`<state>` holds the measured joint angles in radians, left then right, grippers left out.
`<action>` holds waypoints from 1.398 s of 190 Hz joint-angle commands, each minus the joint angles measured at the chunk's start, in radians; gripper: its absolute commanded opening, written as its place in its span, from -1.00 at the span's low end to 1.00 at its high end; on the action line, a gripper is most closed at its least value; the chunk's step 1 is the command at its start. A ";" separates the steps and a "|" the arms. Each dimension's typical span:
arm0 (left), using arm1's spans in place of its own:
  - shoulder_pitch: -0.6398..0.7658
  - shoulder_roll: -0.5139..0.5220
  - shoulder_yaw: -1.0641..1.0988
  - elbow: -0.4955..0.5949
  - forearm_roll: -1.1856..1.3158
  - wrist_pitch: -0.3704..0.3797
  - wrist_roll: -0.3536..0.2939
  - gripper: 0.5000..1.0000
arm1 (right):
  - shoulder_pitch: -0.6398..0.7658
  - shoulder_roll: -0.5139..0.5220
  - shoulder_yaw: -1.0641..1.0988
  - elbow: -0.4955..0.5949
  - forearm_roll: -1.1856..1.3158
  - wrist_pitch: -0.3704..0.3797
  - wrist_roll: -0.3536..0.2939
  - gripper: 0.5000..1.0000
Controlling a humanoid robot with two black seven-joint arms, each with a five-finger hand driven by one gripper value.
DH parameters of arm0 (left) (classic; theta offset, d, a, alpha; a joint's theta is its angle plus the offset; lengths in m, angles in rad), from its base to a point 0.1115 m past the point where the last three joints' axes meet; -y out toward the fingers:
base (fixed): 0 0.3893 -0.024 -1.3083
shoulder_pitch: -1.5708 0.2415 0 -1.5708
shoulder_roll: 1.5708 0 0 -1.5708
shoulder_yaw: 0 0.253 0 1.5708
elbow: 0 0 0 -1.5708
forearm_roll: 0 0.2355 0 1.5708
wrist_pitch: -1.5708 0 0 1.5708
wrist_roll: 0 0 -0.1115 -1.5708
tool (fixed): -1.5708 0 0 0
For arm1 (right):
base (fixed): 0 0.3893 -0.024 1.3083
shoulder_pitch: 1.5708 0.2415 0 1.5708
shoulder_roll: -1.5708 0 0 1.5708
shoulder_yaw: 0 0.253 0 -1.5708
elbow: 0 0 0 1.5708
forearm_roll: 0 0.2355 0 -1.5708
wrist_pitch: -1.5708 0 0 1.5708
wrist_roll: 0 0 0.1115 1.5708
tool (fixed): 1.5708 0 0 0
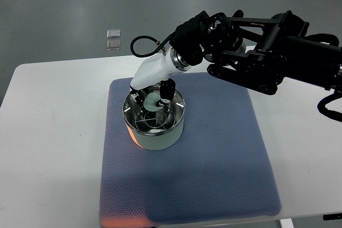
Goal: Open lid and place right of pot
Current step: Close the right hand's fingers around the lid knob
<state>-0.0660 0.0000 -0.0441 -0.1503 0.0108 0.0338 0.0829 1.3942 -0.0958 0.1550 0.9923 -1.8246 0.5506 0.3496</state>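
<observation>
Lid (154,115) is still sitting on the pot (155,132), so nothing's actually done yet as far as I can see from my one camera. The pot's on the left half of the blue mat (214,158), near its back edge, and the glass lid looks flat and seated in the rim, not tilted or lifted.

I've got the right hand (159,95) down over it, arm coming in from the right edge. The dark fingers (168,91) are bunched around the pale green knob (153,103) in the middle of the lid. They look curled in on it, one on each side, but from this steep angle I honestly can't swear they're clamped vs just touching. I'd call it a grasp in progress or just made.

Left arm isn't in the shot at all.

So what's left is basically the whole job: lift the lid straight up clear of the rim, carry it over to the right, set it down. There's plenty of bare mat right of the pot, so the drop spot is easy. My one worry is the knob being small and smooth-looking, so if the grip is shallow the lid could slip or swing when it comes up.
</observation>
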 commanded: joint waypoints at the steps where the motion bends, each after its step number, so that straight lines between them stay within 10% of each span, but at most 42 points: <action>1: 0.000 0.000 0.000 0.000 0.000 0.000 0.000 1.00 | 0.002 -0.002 0.001 0.000 0.001 0.000 0.000 -0.29; 265: 0.000 0.000 0.001 0.001 0.000 0.000 0.000 1.00 | 0.008 0.004 -0.017 -0.012 -0.005 0.000 0.000 -0.22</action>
<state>-0.0660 0.0000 -0.0429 -0.1503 0.0107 0.0337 0.0830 1.4016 -0.0905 0.1446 0.9803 -1.8300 0.5518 0.3499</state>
